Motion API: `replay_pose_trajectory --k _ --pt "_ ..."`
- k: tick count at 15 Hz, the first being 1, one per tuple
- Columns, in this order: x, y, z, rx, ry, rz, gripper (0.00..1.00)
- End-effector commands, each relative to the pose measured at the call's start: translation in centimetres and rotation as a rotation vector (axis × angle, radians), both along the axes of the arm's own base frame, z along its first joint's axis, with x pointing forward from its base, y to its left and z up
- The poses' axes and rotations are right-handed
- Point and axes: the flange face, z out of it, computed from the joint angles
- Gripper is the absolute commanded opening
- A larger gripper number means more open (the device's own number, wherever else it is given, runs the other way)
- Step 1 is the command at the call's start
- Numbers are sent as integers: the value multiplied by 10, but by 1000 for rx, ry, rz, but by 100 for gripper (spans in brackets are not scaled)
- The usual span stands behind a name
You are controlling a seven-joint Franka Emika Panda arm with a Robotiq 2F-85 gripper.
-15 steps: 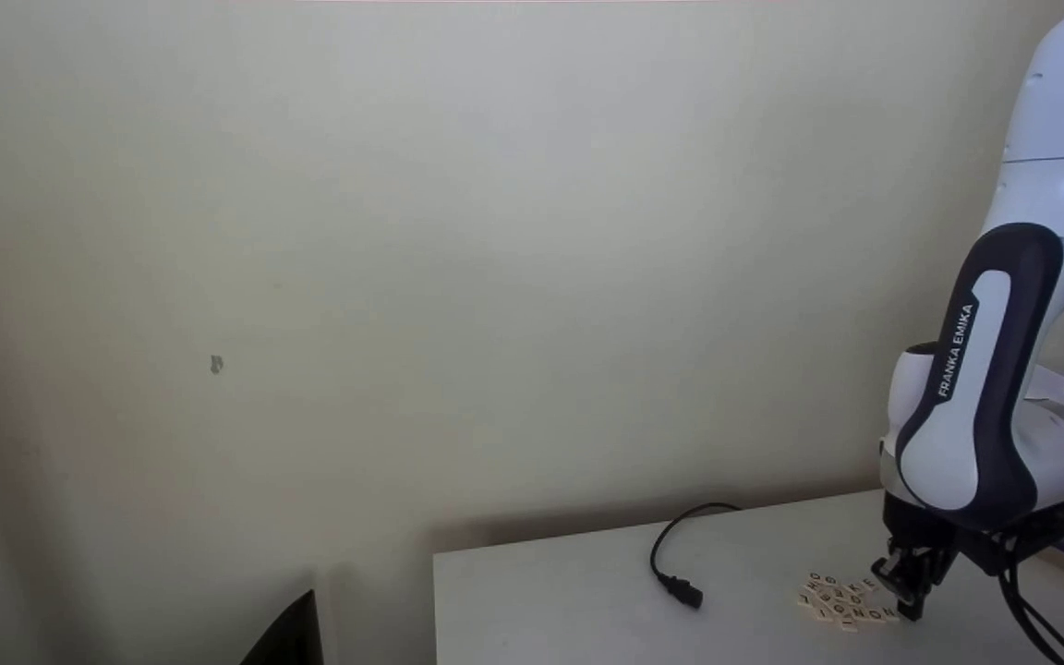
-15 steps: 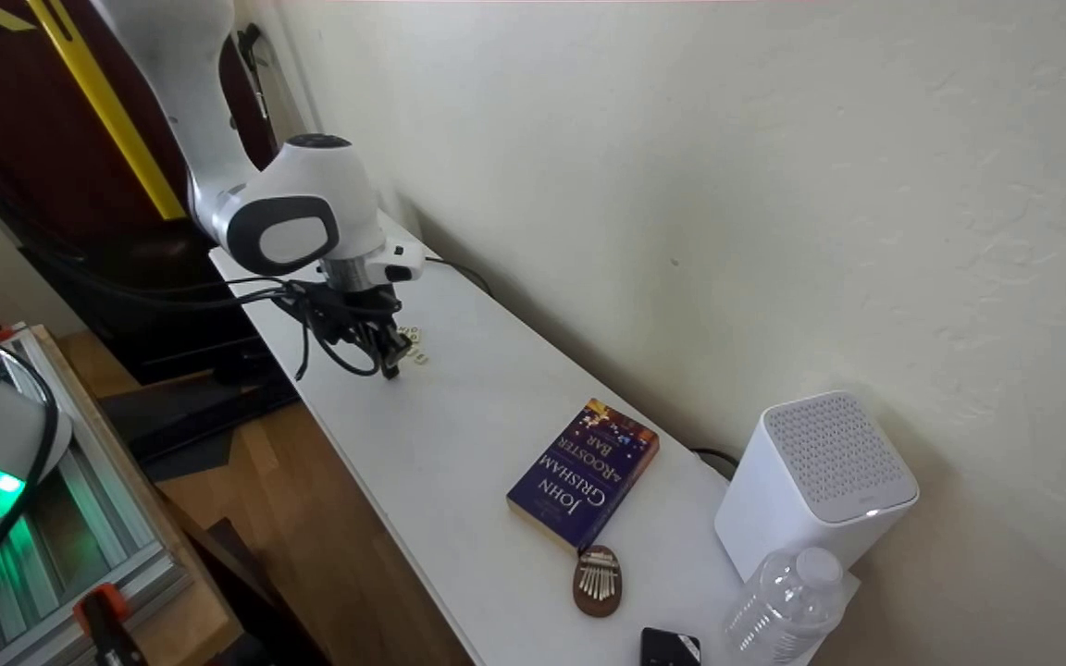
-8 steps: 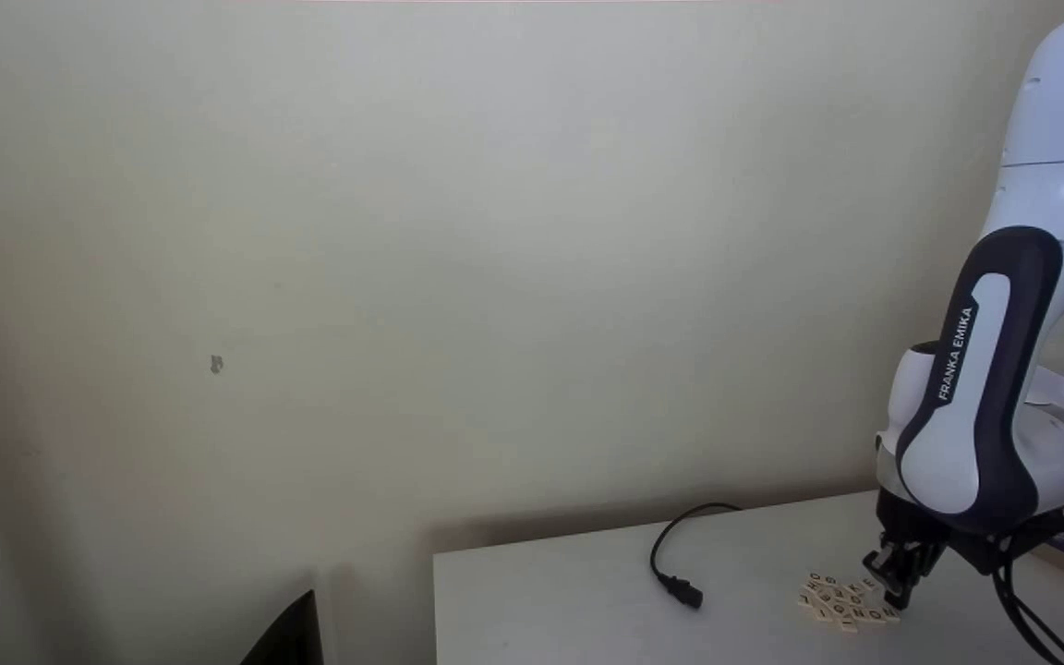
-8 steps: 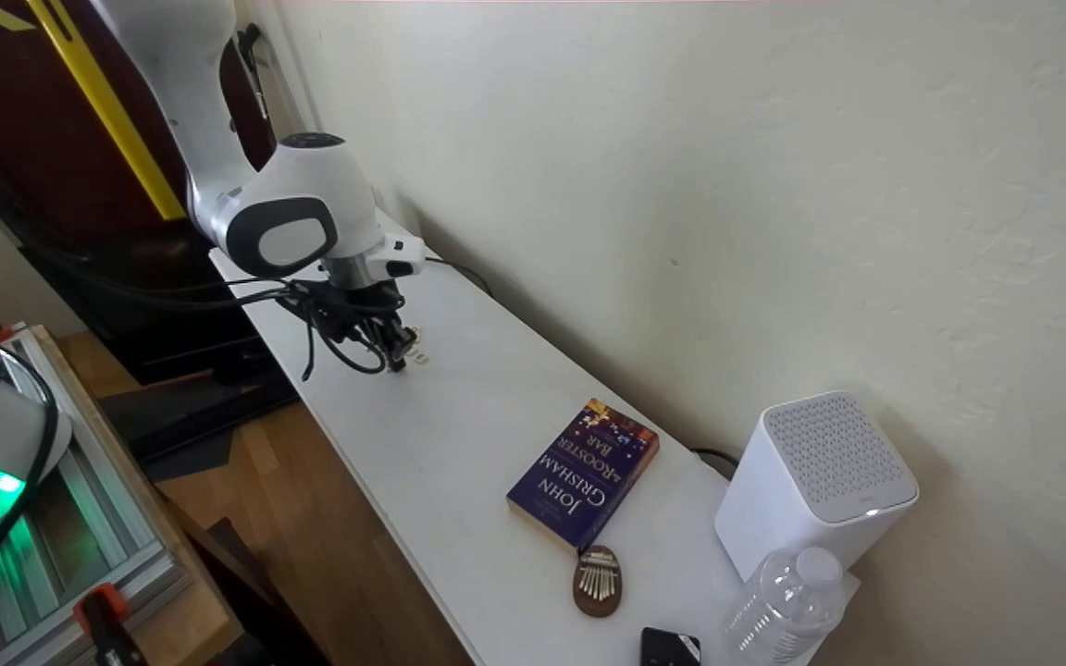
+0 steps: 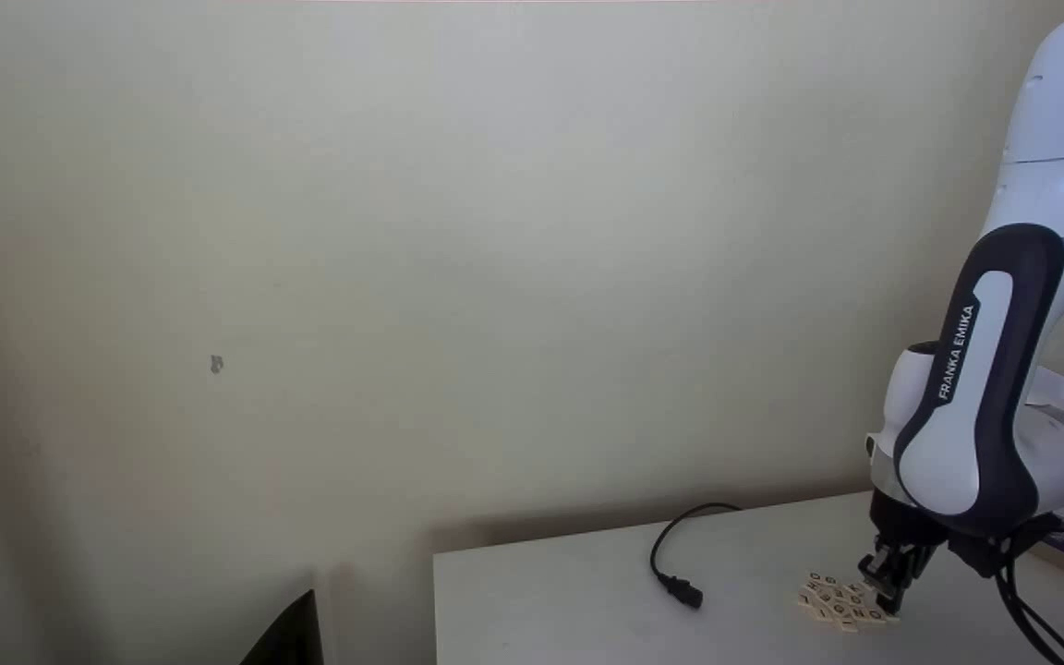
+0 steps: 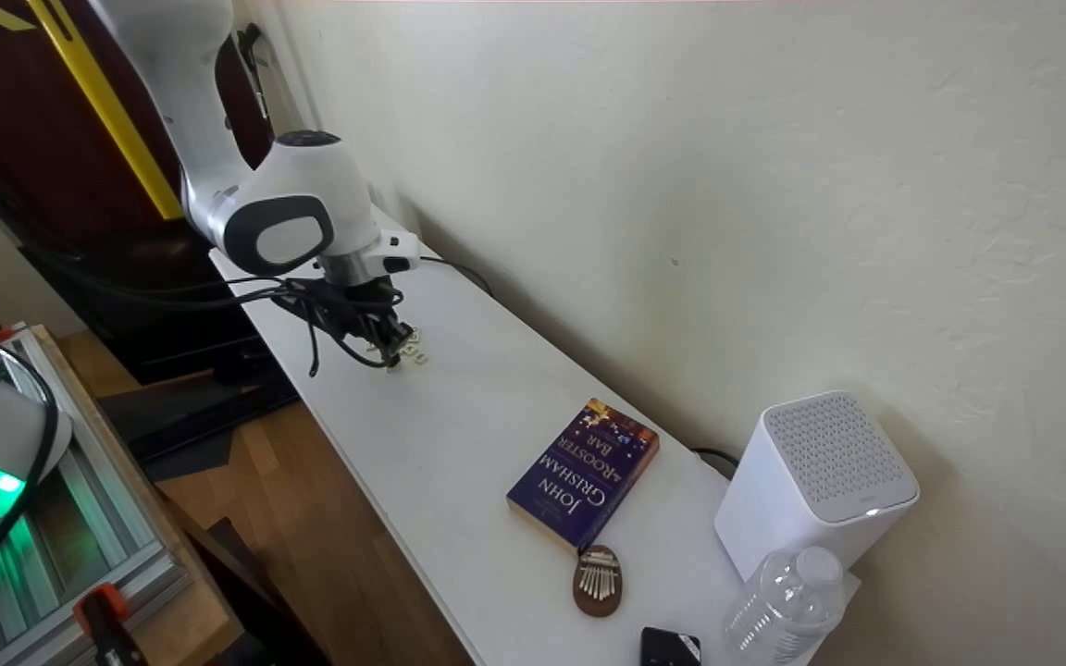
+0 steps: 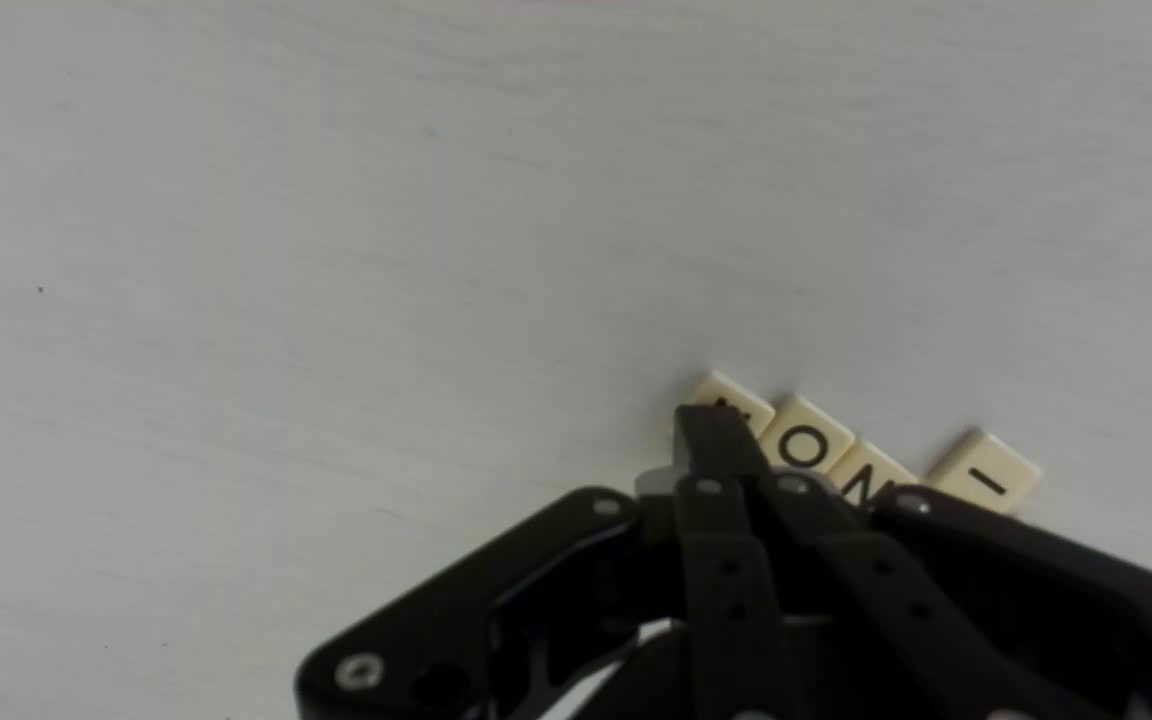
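Several cream letter tiles lie in a loose cluster on the white table; a few also show in an exterior view. In the wrist view, my gripper has its black fingers together, with nothing visible between them. The fingertip covers part of an end tile, whose letter is mostly hidden. Beside it lie an O tile, a partly covered N tile and an I tile. In both exterior views, the gripper is low at the cluster's edge. I cannot tell whether it touches a tile.
A black cable with a plug lies on the table. In an exterior view, a blue book, a brown thumb piano, a black item, a clear bottle and a white device stand farther along. A wall runs behind.
My gripper has moved a short way toward the letter tiles and now covers more of the cluster's edge. The tiles show no visible shift.
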Motion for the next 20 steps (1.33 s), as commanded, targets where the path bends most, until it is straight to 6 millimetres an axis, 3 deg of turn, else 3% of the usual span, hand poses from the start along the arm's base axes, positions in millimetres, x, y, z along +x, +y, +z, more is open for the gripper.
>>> replay_pose_trajectory --k 1,9,20 --pt "-4 3 2 13 -4 44 0" --pt "-1 -4 -8 2 2 -4 0" --pt "11 -40 -14 1 47 -442 0"
